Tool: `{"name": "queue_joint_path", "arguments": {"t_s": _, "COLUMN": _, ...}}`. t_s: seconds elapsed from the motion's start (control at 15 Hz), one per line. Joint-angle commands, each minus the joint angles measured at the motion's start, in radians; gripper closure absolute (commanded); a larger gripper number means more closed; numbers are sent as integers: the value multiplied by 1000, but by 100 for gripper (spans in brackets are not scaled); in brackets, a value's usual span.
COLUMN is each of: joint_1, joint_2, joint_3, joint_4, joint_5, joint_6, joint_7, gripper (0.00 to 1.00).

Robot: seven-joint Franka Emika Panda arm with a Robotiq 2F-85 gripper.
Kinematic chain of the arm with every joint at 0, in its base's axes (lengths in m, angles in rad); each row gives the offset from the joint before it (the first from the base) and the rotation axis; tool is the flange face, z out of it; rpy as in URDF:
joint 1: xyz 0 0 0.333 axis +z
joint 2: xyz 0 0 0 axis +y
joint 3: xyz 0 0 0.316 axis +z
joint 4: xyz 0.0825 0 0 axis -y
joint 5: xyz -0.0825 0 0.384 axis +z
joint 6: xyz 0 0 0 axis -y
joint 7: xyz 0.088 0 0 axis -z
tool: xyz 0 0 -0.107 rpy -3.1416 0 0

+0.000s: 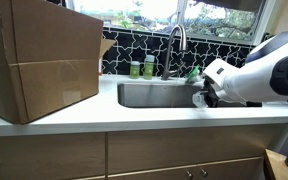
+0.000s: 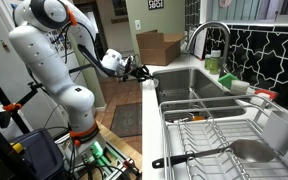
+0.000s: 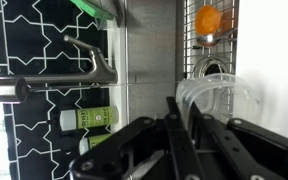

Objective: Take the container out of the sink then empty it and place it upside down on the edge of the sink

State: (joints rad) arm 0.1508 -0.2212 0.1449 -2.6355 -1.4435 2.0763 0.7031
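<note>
Our end effector (image 3: 187, 118) is pressed together, apparently pinching the thin wall of the container (image 3: 224, 90), just over the edge of the sink (image 1: 149, 95). We judge it light, flexible and slippery when wet, best held at the rim.

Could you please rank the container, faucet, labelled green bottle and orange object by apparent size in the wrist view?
1. container, helped by nearness to the camera
2. faucet, long but thin
3. labelled green bottle
4. orange object
</note>
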Motion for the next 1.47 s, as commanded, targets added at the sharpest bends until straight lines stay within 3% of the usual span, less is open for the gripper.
{"name": "queue_joint_path", "arguments": {"t_s": 0.0, "joint_1": 22, "joint_2": -18, "joint_3": 7, "joint_4": -32, "joint_5": 46, "joint_6": -24, "joint_7": -22, "gripper": 97}}
{"name": "queue_joint_path", "arguments": {"t_s": 0.2, "joint_1": 32, "joint_2": -13, "joint_3": 13, "joint_4": -36, "joint_5": 66, "joint_6": -26, "joint_7": -30, "gripper": 93}}
{"name": "queue_joint_path", "arguments": {"t_s": 0.73, "joint_1": 32, "joint_2": 6, "joint_3": 14, "joint_4": -26, "joint_5": 66, "joint_6": -20, "joint_7": -45, "gripper": 96}}
{"name": "queue_joint_path", "arguments": {"t_s": 0.93, "joint_1": 32, "joint_2": 9, "joint_3": 13, "joint_4": -24, "joint_5": 63, "joint_6": -14, "joint_7": -50, "gripper": 61}}
{"name": "queue_joint_path", "arguments": {"t_s": 1.07, "joint_1": 32, "joint_2": 7, "joint_3": 13, "joint_4": -25, "joint_5": 60, "joint_6": -11, "joint_7": -47, "gripper": 53}}
{"name": "queue_joint_path", "arguments": {"t_s": 1.4, "joint_1": 37, "joint_2": -11, "joint_3": 14, "joint_4": -25, "joint_5": 46, "joint_6": 4, "joint_7": -32, "gripper": 15}}
